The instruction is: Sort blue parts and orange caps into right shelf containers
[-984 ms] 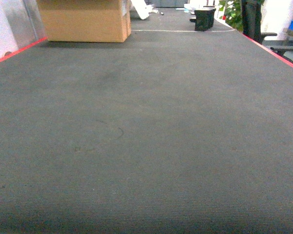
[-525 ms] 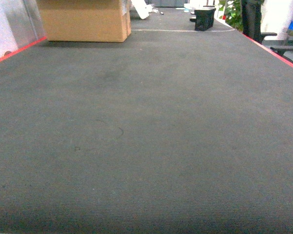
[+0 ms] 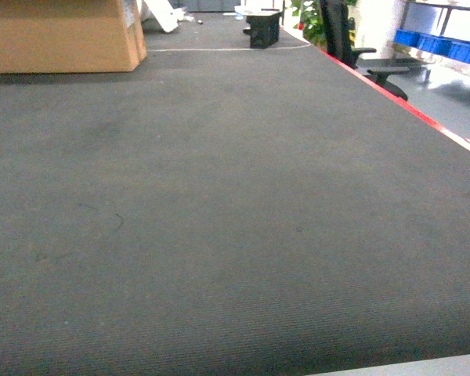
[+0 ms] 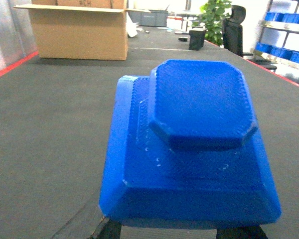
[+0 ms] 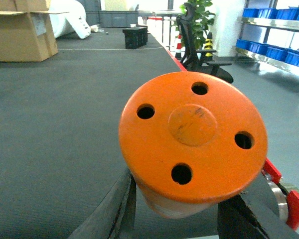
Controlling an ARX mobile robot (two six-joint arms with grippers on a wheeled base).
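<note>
1. The blue part (image 4: 189,144) fills my left wrist view, knob facing the camera. The left fingers (image 4: 107,230) show only as dark tips under its lower edge, clamped on it from both sides. I judge it is carried high so it clears the tabletop (image 4: 50,109) while the base travels.
2. Far left, a cardboard box (image 3: 59,35) sits on the tabletop, well apart from anything I hold.
3. The head view shows mostly bare dark tabletop (image 3: 219,219); neither arm appears there, so both loads ride below or behind that camera.
4. The orange cap (image 5: 193,137) fills my right wrist view, its flat holed top facing the camera. The right fingers (image 5: 119,209) press its sides, clamped on it.
5. Far right, the right shelf containers (image 3: 442,45) sit in a row on the shelf (image 3: 423,66), beyond the red table edge (image 3: 392,98) and an office chair (image 3: 348,39). I judge both pieces are still to be delivered.
</note>
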